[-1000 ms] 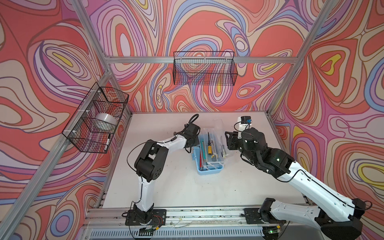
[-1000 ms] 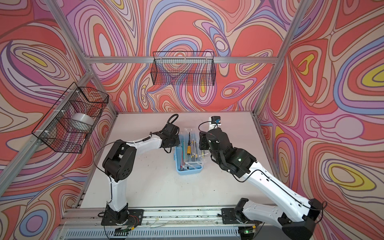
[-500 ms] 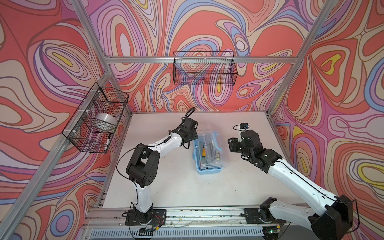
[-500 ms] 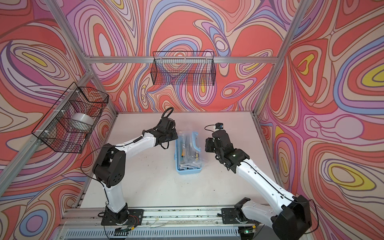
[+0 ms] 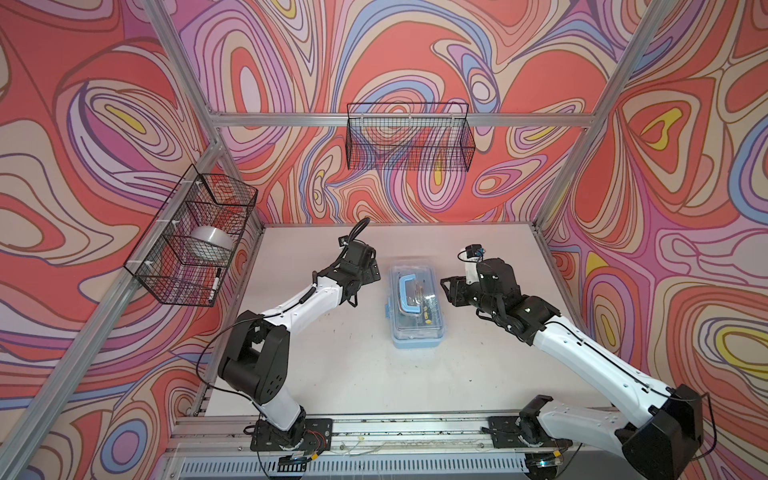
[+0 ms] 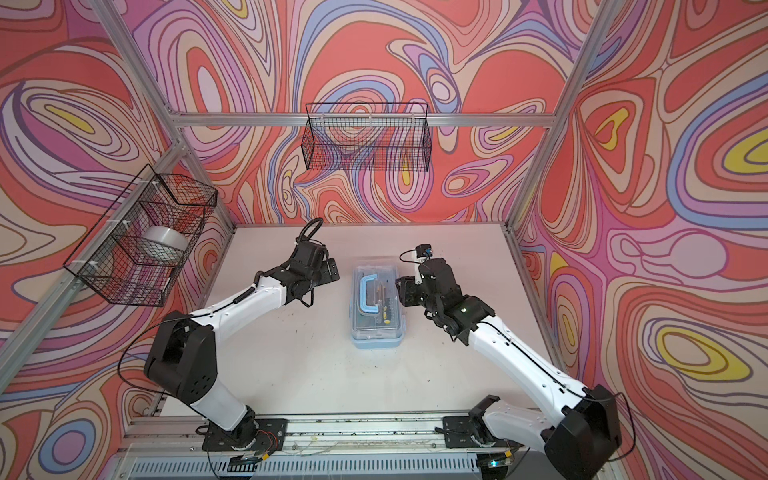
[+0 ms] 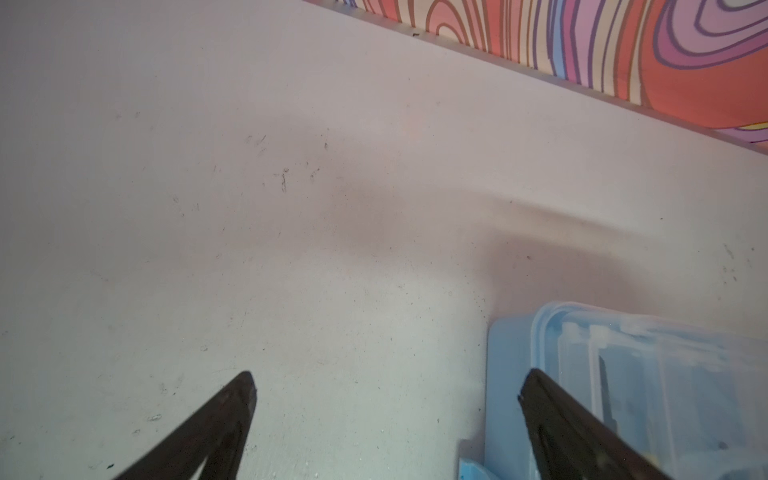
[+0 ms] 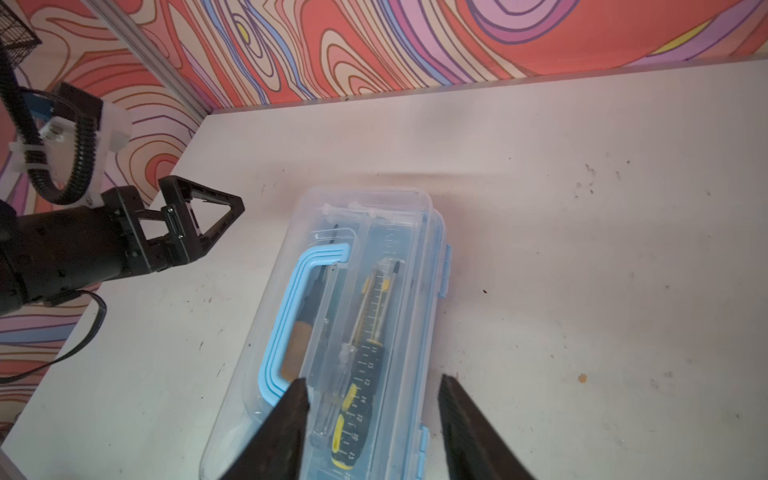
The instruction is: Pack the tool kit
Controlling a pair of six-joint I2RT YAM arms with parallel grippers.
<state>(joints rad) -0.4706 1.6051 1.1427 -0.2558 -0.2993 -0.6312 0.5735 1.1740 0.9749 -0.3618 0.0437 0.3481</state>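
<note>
The blue box (image 5: 415,307) is seen shut on the table (image 5: 332,374). The left gripper (image 7: 388,382) is spread wide at 9 o'clock, and the right gripper (image 8: 374,382) is parted at 3 o'clock. Nothing is gripped.

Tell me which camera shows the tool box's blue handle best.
The right wrist view: the blue handle is close and large, flat on the clear lid. Both top views show it small. The left wrist view shows only a box corner, no handle.

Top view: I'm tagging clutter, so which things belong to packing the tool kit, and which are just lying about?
Job: tool box, its blue handle, tools inside.
Lying about: side basket, tape roll, marker, back basket.
</note>
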